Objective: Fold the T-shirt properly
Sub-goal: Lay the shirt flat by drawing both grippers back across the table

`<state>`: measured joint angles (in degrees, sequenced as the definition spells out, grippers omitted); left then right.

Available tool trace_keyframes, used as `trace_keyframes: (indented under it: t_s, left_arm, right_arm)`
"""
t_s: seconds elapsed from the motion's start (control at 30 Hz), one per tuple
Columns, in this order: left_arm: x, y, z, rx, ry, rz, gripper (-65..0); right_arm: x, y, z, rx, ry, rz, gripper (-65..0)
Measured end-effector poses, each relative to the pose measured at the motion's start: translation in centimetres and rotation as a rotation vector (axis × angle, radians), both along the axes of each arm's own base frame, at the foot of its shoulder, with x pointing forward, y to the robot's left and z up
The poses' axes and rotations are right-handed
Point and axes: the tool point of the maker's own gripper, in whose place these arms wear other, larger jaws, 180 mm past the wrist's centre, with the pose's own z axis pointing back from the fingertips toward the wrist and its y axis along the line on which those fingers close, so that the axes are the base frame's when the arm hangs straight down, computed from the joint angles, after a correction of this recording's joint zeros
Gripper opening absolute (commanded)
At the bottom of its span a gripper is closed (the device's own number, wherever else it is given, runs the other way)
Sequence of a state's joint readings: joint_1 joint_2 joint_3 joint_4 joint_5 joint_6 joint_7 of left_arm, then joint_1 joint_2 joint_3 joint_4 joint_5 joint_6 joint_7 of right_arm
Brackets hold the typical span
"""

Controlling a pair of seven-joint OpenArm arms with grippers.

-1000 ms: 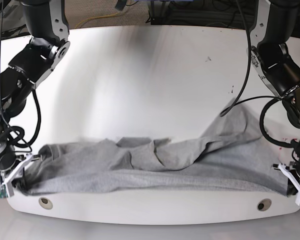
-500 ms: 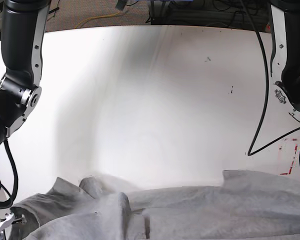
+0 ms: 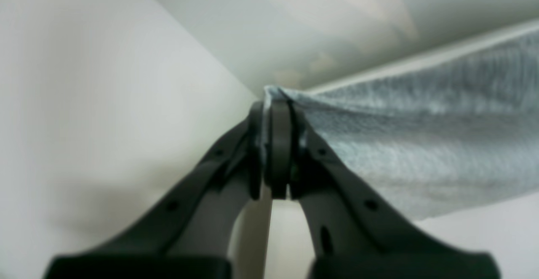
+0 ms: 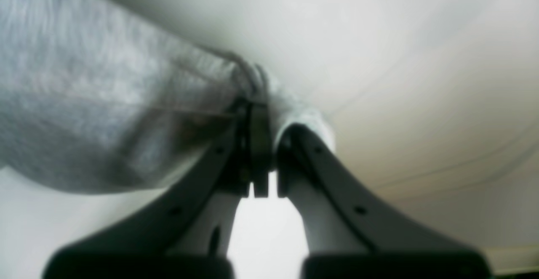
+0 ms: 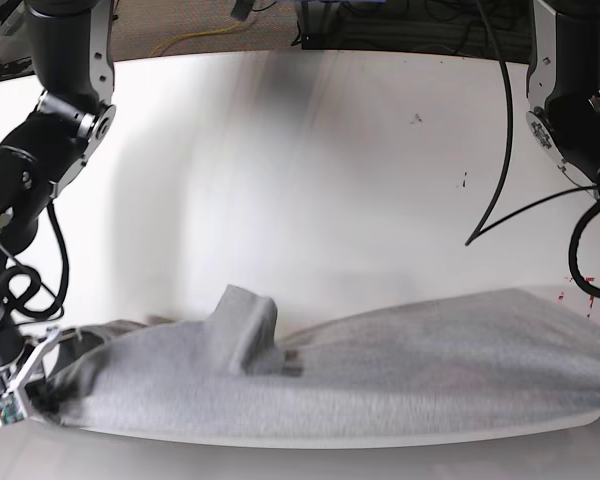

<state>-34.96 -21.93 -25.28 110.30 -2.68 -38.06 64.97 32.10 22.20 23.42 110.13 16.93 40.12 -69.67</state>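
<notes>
The light grey T-shirt point(image 5: 380, 365) is held stretched in the air above the table, with a raised fold point(image 5: 245, 320) left of centre. My right gripper point(image 5: 28, 385) holds its left end in the base view. In the right wrist view that gripper point(image 4: 259, 119) is shut on a bunched corner of the T-shirt point(image 4: 105, 102). My left gripper point(image 3: 276, 119) is shut on a thin corner of the T-shirt point(image 3: 421, 144), which runs off taut to the right. In the base view the left gripper is cut off at the right edge. No lettering shows.
The white table point(image 5: 310, 170) stretches away behind the shirt. Both dark arms point(image 5: 55, 140) point(image 5: 575, 110) reach down at its sides, with a black cable point(image 5: 500, 170) hanging from the one on the right. Small red marks point(image 5: 572, 290) sit near the table's right edge.
Both arms lifted the shirt up toward the camera, then brought it down again. It now is smoother and wider, still held in the air. Both grippers kept their hold.
</notes>
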Motion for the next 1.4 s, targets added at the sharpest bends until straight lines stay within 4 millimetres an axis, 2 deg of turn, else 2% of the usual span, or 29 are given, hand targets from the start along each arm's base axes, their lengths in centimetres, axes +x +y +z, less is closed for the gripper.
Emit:
trace_keyframes:
  t_s: [0.07, 0.23, 0.37, 0.47, 0.57, 0.67, 0.8, 0.9, 1.27, 1.4]
  left_arm:
    - [-0.5, -0.4, -2.1, 0.002, 0.04, -0.004, -64.0]
    - [-2.0, -1.8, -9.4, -0.023, 0.21, -0.028, -64.0]
    - [-3.4, -2.9, -13.2, -0.009, 0.306, -0.081, -64.0]
    - [-5.1, -3.0, -16.2, -0.031, 0.371, -0.068, -64.0]
    - [-7.5, -2.3, -19.2, -0.071, 0.446, -0.04, -64.0]
    - [-9.3, -1.1, -20.7, -0.062, 0.501, 0.005, -64.0]
    - [-11.5, -1.0, -23.0, -0.067, 0.568, 0.001, -64.0]
    - [-14.1, 0.3, -24.5, -0.086, 0.625, 0.052, -64.0]
    - [-20.3, 3.2, -27.1, -0.088, 0.754, 0.157, -64.0]
    - [-21.7, 3.2, -27.8, -0.084, 0.775, 0.146, -64.0]
  right_arm:
    - [-1.2, 0.6, -2.7, 0.039, 0.039, 0.021, -65.0]
    - [-5.2, 0.2, -10.7, 0.189, 0.202, -0.003, -65.0]
    - [-8.9, 0.1, -16.1, 0.277, 0.327, -0.049, -65.0]
    - [-10.9, 1.6, -18.5, 0.379, 0.359, -0.026, -65.0]
    - [-13.2, 1.5, -20.5, 0.429, 0.409, -0.055, -65.0]
    - [-14.8, 1.3, -21.9, 0.447, 0.447, -0.08, -65.0]
    - [-16.2, 2.8, -23.3, 0.498, 0.482, -0.064, -65.0]
    - [-17.8, 2.7, -24.5, 0.519, 0.515, -0.099, -65.0]
    - [-21.3, 2.8, -26.8, 0.527, 0.611, -0.132, -65.0]
    - [-22.3, 2.8, -27.3, 0.526, 0.636, -0.139, -65.0]
